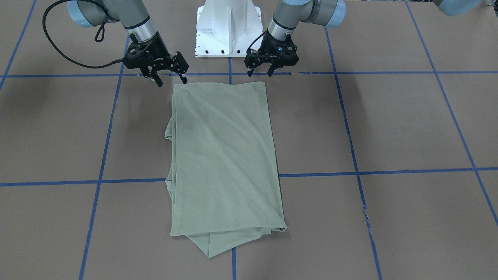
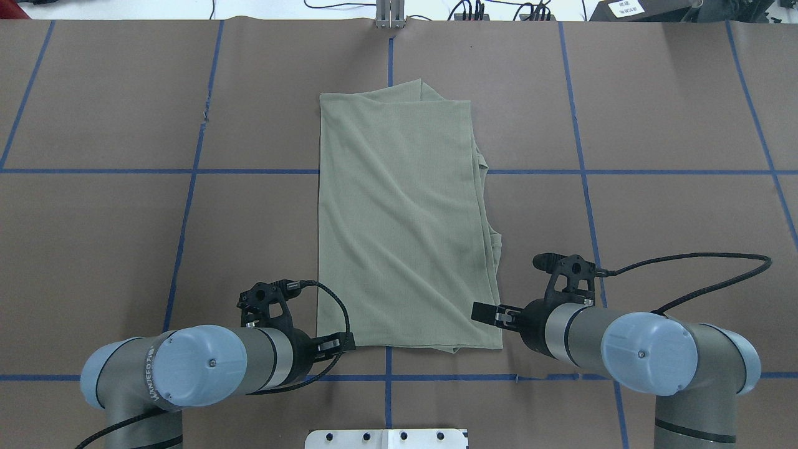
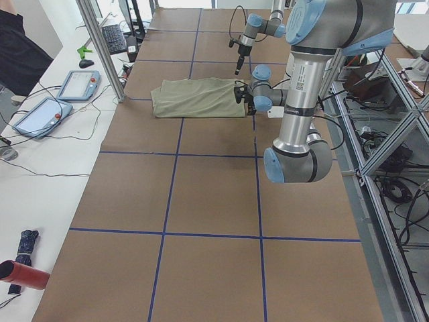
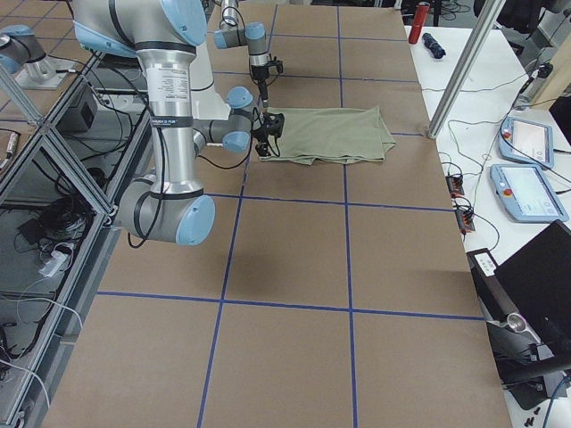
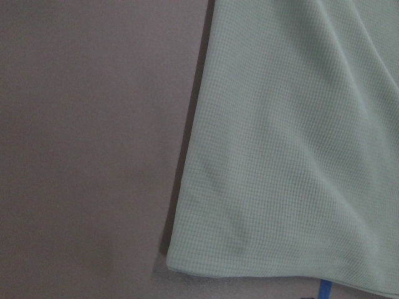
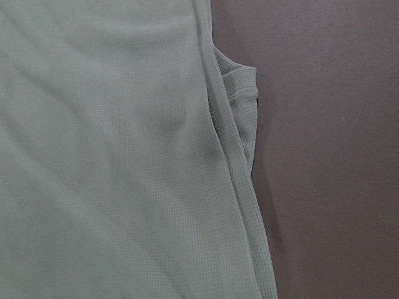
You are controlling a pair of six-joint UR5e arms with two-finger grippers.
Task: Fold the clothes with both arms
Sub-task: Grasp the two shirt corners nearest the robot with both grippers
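The sage-green shirt lies folded into a long rectangle in the middle of the brown tabletop. In the front-facing view a pointed flap sticks out past its bottom edge. The right pincer hovers at the shirt's upper-left corner in that view, its fingers spread and gripping nothing. The left pincer hangs just above the upper-right corner, likewise spread and empty. Blue tape lines cross the tabletop, and the white pedestal stands at top centre
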